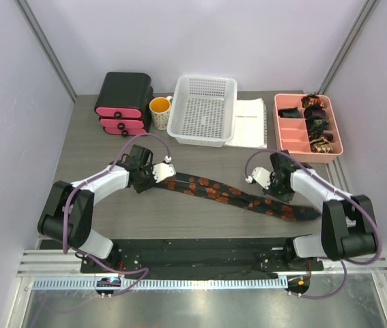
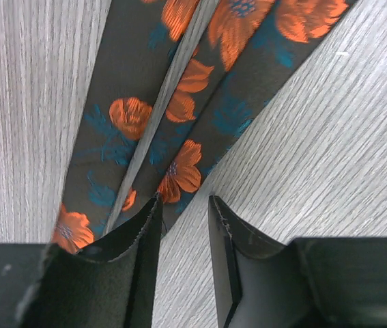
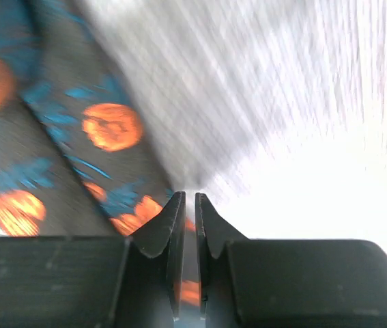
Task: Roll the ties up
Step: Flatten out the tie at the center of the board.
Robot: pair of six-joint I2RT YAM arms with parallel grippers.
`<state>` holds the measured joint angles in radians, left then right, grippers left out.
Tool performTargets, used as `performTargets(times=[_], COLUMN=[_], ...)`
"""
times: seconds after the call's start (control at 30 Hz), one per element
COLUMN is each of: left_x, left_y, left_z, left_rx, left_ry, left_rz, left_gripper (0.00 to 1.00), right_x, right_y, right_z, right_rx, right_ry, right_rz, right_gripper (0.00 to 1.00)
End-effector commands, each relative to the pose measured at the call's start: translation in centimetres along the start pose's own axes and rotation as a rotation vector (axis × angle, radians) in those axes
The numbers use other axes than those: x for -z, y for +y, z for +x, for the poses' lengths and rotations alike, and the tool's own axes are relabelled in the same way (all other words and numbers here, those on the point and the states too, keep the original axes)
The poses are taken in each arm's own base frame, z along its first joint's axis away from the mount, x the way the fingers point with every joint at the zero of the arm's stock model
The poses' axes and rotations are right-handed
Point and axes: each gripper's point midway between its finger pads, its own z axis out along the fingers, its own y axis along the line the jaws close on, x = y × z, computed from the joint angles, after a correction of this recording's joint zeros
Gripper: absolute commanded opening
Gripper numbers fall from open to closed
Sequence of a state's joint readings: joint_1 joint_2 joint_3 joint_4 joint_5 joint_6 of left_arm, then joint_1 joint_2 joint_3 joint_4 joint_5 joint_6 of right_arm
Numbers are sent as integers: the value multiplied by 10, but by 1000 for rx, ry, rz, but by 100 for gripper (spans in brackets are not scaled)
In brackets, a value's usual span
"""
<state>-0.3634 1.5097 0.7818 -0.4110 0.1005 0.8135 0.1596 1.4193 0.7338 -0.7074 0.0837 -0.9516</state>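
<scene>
One long dark tie (image 1: pixel 213 190) with orange flowers lies flat across the table, running from left to lower right. My left gripper (image 1: pixel 156 175) is at its left end. In the left wrist view the fingers (image 2: pixel 185 200) stand apart with bare table between them, and the left finger rests at the edge of the tie (image 2: pixel 145 116). My right gripper (image 1: pixel 274 191) is over the tie's right part. In the blurred right wrist view its jaws (image 3: pixel 189 197) are nearly together, with orange fabric of the tie (image 3: pixel 63 150) in the narrow gap. Several rolled ties (image 1: pixel 316 123) sit in the pink tray.
A pink divided tray (image 1: pixel 289 133) stands at the back right. Next to it lie a white booklet (image 1: pixel 251 123) and a white mesh basket (image 1: pixel 203 109). An orange mug (image 1: pixel 160 109) and a black and pink drawer box (image 1: pixel 123 102) stand at the back left.
</scene>
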Motion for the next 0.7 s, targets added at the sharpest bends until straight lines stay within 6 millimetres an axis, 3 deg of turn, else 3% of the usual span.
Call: performTargets(times=[0.0, 0.1, 0.13, 0.2, 0.23, 0.27, 0.3, 0.33, 0.5, 0.67], left_x=[-1, 11, 21, 34, 42, 47, 50, 53, 38, 11], left_y=[-31, -34, -41, -36, -34, -29, -27, -27, -14, -5], left_z=[17, 7, -2, -16, -26, -35, -42, -50, -68, -74], left_rx=[58, 62, 58, 27, 16, 4, -23, -40, -122, -245], left_ry=[53, 4, -43, -107, -156, -191, -219, -256, -278, -279], left_rz=[121, 145, 179, 173, 160, 153, 151, 163, 217, 261], left_gripper=[33, 36, 39, 57, 66, 83, 92, 99, 100, 100], right_x=[18, 37, 52, 77, 82, 83, 95, 93, 72, 45], right_y=[-36, -44, -50, -55, -46, -40, -36, -26, 21, 38], right_z=[-9, -30, -41, -72, -74, -82, -98, -100, -143, -156], right_rx=[-13, -27, -36, -23, -35, -37, -30, -34, 65, 155], right_ry=[-90, -201, -243, -370, -380, -391, -441, -424, -411, -371], right_rz=[218, 237, 230, 179, 122, 60, 13, -38, -121, -99], right_gripper=[18, 26, 32, 40, 51, 57, 62, 70, 80, 83])
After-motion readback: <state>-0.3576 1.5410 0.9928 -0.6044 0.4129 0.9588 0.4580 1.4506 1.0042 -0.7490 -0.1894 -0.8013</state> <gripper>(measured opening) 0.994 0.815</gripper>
